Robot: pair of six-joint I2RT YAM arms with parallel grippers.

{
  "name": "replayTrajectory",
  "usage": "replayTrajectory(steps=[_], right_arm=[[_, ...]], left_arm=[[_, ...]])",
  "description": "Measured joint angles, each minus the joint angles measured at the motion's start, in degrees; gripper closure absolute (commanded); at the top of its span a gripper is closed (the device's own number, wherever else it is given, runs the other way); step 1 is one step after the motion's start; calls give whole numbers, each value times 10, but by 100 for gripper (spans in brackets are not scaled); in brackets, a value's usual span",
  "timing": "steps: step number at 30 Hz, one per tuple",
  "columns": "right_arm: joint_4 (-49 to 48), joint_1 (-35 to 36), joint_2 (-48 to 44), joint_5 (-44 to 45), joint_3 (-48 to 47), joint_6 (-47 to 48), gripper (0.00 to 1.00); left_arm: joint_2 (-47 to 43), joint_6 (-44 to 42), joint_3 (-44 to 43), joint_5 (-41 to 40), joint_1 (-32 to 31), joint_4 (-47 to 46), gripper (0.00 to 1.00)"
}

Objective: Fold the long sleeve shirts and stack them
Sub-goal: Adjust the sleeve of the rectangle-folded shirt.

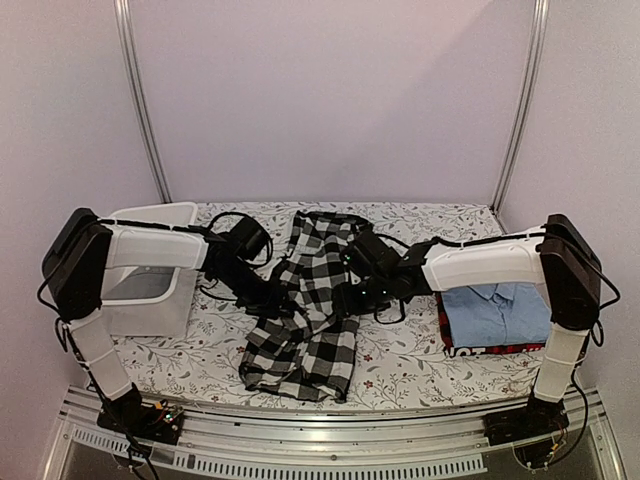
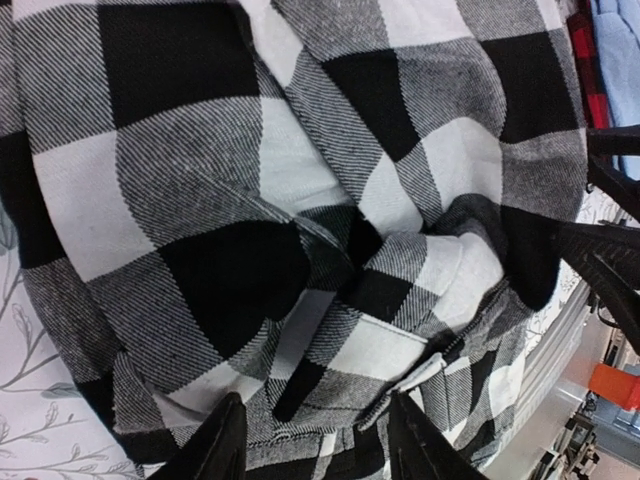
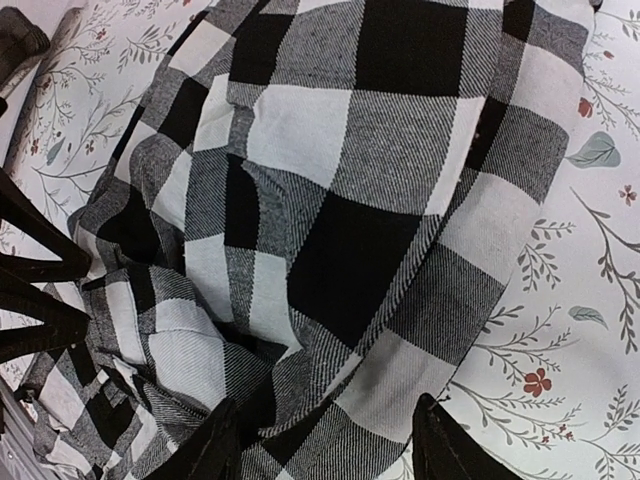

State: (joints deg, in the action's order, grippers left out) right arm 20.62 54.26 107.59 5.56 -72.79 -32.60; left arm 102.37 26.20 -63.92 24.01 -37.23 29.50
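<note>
**Top view, left to right.** A white tub (image 1: 150, 270) stands at the left edge of the table (image 1: 400, 362). The left gripper (image 1: 283, 303) reaches in over the left side of the checked shirt (image 1: 305, 335). This shirt lies unfolded and rumpled down the middle of the table, from the far edge almost to the near edge. The right gripper (image 1: 347, 297) meets it from the other side. At the right edge the light blue shirt (image 1: 497, 312) lies folded on the red-and-black shirt (image 1: 480, 350), forming the stack.

**Wrist views.** Both grippers have their fingers spread apart just above the checked cloth. Neither view shows a fold pinched between them.

**Handling.** The checked cloth looks like soft, fairly thick woven fabric. It is light and limp, so it should sag and bunch wherever it is unsupported, and it is more likely to drag across the table cover than to slide cleanly. The best holds are probably a hem or a seam, where the doubled layers give the fingers more to grip. The two grips should be set well apart along one edge so that the panel lifts flat. A pinch in the middle of the cloth would probably only raise a ridge.
</note>
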Motion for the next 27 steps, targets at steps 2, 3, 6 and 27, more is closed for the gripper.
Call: replayTrajectory(steps=[2, 3, 6, 27], right_arm=[[0, -3, 1, 0, 1, -2, 47], [0, -5, 1, 0, 2, -3, 48], [-1, -12, 1, 0, 11, -7, 51], [-13, -23, 1, -13, 42, -10, 55]], left_arm=[[5, 0, 0, 3, -2, -2, 52], [9, 0, 0, 5, -3, -2, 52], [17, 0, 0, 11, -10, -3, 58], [-32, 17, -52, 71, -70, 30, 92]])
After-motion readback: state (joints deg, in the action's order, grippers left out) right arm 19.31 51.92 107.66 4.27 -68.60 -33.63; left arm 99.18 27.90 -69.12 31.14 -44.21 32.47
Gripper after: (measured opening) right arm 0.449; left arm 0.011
